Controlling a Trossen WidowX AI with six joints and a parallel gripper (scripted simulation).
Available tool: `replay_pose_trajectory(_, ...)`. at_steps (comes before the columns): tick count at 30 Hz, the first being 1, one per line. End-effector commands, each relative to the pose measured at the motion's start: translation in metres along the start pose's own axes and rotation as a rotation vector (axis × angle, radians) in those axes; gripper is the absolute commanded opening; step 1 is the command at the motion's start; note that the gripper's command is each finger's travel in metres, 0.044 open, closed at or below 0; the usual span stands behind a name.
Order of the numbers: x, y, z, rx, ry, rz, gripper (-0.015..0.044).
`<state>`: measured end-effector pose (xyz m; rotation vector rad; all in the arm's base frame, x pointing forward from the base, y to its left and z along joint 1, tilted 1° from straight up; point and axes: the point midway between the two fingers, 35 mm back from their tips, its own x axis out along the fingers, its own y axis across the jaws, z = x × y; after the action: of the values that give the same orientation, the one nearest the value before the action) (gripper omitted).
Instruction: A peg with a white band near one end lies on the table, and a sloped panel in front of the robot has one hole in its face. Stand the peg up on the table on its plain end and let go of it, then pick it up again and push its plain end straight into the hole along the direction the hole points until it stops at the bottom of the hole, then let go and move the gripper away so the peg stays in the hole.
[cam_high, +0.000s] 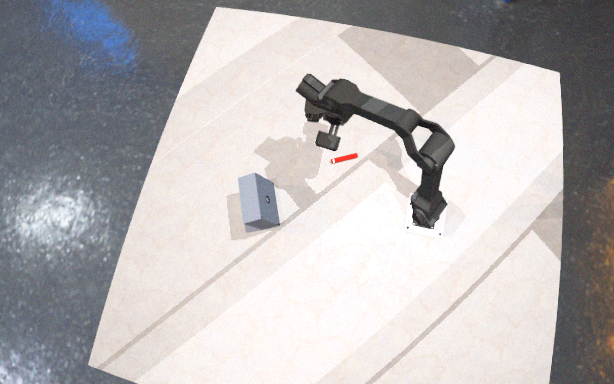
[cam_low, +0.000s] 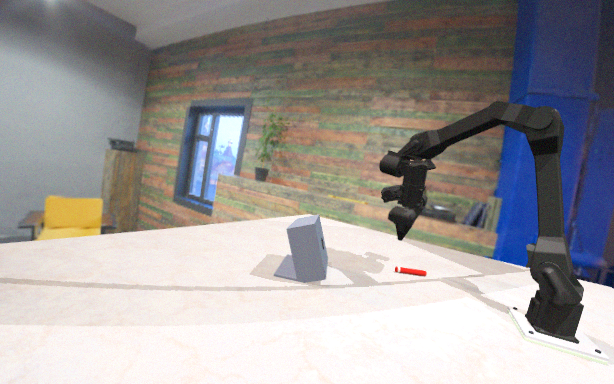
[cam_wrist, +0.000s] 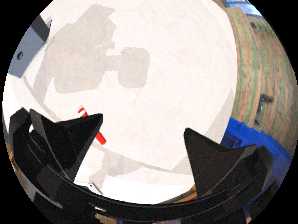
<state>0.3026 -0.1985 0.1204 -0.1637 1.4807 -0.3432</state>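
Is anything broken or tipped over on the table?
Nothing stands out. The red peg lies flat on the table, apart from the grey sloped panel, which stands upright. The open tool hangs above, empty.

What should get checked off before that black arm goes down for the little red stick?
1. Pincer open and holding nothing: ok.
2. Red peg lying flat on the table, nothing touching it: ok.
3. Pincer raised above the table, apart from the peg: ok.
4. Pincer lined up over the peg: not ok, peg sits off to one side in the wrist view.
5. Grey panel away from the peg: ok.
6. Hole free inside: cannot tell.
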Motion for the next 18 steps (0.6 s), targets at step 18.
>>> replay_pose_trajectory(18,-0.018,0.074,-0.024,-0.598,0.118,0.287,0.044)
